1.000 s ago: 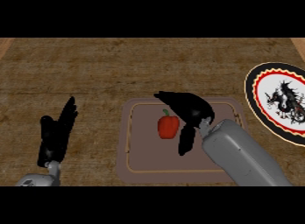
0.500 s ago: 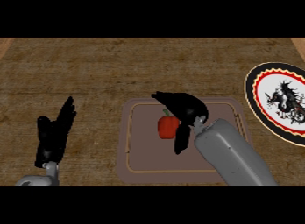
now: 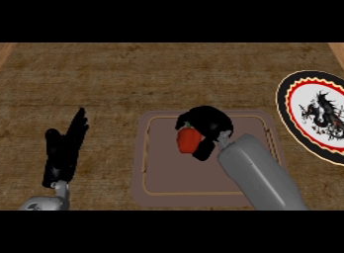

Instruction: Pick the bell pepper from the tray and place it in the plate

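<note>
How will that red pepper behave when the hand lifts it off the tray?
The bell pepper looks rounded and smooth, so it could slip or roll if nudged. It probably stays stiff. The right hand curls over it on the tray, which should limit rolling.

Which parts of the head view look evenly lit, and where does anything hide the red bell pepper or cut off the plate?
Head view: the brown wooden counter top is evenly lit, without glare or strong shadows; the black right hand curls over the red bell pepper on the brown rectangular tray, hiding its right side; the round dragon-patterned plate is cut off at the right edge.
</note>
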Tool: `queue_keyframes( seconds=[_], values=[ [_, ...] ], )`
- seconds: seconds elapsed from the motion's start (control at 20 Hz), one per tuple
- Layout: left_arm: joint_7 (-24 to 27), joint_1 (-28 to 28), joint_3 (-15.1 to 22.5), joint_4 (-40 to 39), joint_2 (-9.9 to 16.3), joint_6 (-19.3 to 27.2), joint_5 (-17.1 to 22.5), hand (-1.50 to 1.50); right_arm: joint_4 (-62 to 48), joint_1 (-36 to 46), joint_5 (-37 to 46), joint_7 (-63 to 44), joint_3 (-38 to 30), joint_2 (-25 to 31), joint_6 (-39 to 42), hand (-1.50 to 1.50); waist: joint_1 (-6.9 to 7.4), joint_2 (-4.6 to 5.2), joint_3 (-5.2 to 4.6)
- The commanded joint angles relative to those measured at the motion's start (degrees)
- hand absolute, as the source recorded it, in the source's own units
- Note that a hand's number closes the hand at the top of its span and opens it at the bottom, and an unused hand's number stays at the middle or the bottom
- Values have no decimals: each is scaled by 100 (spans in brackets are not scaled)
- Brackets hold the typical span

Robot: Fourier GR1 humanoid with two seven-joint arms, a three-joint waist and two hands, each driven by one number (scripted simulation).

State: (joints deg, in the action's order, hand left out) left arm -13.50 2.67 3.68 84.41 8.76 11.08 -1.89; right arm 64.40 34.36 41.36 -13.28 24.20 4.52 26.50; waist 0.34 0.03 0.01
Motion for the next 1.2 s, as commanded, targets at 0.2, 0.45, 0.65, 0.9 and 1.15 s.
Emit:
queue_keyframes(
  seconds=[0.2, 0.45, 0.65, 0.9, 1.15],
  values=[
    [235, -449, -140, 111, 90, -321, 38, 0, 326, -181, 606, 346, -21, -99, -252, 150, -4, -7, -1],
    [-74, -193, -1, 193, -113, -36, -197, 0, 395, -49, 1003, 134, -271, -60, -979, 150, -32, -13, 0],
    [-117, -119, -43, 152, -93, 19, -252, 0, 777, -681, 846, 382, -884, 733, -1356, 150, -117, -25, 2],
    [116, -332, -80, 70, -225, 33, -169, 0, 1574, -1428, 771, 687, -1516, 1457, -1985, 150, -148, -33, -1],
    [108, -310, -112, 250, -101, -132, -134, 0, 2120, -1563, 454, 949, -2211, 1642, -2346, 150, -71, -21, 2]
  ],
)
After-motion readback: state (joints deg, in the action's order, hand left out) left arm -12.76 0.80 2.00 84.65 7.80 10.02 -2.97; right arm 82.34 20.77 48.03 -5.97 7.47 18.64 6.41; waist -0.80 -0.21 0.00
